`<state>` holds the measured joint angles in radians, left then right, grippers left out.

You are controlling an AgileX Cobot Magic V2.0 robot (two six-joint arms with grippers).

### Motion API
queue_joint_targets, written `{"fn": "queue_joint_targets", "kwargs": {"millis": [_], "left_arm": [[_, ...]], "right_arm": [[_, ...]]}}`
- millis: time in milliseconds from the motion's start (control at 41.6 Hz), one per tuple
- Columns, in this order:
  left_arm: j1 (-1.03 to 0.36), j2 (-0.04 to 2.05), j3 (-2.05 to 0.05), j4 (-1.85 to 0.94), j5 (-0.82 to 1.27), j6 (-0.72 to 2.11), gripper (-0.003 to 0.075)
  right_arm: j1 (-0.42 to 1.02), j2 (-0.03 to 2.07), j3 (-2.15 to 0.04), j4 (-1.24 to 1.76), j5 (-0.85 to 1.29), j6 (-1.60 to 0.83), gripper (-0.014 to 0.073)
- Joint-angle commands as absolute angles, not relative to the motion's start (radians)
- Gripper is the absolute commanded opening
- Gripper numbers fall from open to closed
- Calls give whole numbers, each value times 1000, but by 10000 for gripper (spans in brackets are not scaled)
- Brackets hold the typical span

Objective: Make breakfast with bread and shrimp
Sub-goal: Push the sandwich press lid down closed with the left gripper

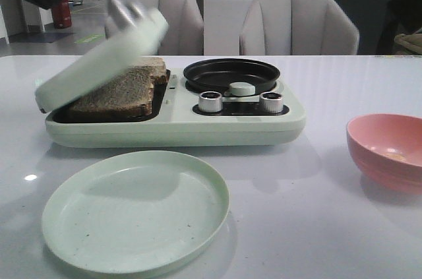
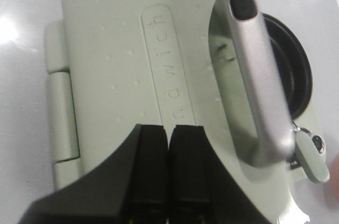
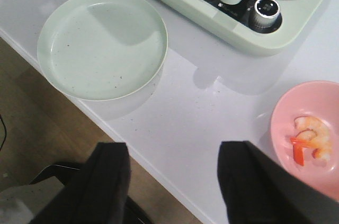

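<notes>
Bread (image 1: 119,91) sits in the left bay of the maker (image 1: 198,127) on the tabletop (image 1: 310,213); two slices appear stacked or overlapping, the near one dark-toasted on its face; the lid (image 1: 99,61) stands half raised and blurred, so it is in motion, being lowered. Left wrist view shows the left gripper (image 2: 168,171) over the lid top, fingers (image 2: 151,166) nearly closed, beside the silver handle (image 2: 259,75) but not on it. Right gripper (image 3: 172,181) hangs over the tabletop edge; fingers (image 3: 108,181) wide apart, empty. Shrimp (image 3: 310,142) lies in the pink bowl (image 1: 386,150), untouched, well to the right of the maker; the pan (image 1: 231,74) is empty; the plate (image 1: 135,210) in front is bare.

Judgement: bread loaded, possibly toasted; shrimp not yet cooked or moved; nothing plated; task is at an early-to-middle stage.
</notes>
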<state>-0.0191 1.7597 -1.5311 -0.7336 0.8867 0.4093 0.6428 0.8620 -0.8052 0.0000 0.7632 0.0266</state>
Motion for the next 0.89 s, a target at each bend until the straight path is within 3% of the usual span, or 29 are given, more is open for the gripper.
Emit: {"fn": "queue_joint_targets", "kwargs": {"millis": [0, 481, 697, 866], "left_arm": [[-96, 1663, -1541, -732, 865, 417, 99], [-554, 1315, -1194, -543, 642, 418, 100], [-671, 1161, -1028, -502, 595, 414, 102], [-694, 1040, -910, -363, 561, 234, 103]], "right_arm": [[641, 852, -831, 0, 696, 28, 473], [641, 852, -831, 0, 689, 28, 473], [641, 852, -831, 0, 688, 28, 473], [641, 852, -831, 0, 693, 28, 473]]}}
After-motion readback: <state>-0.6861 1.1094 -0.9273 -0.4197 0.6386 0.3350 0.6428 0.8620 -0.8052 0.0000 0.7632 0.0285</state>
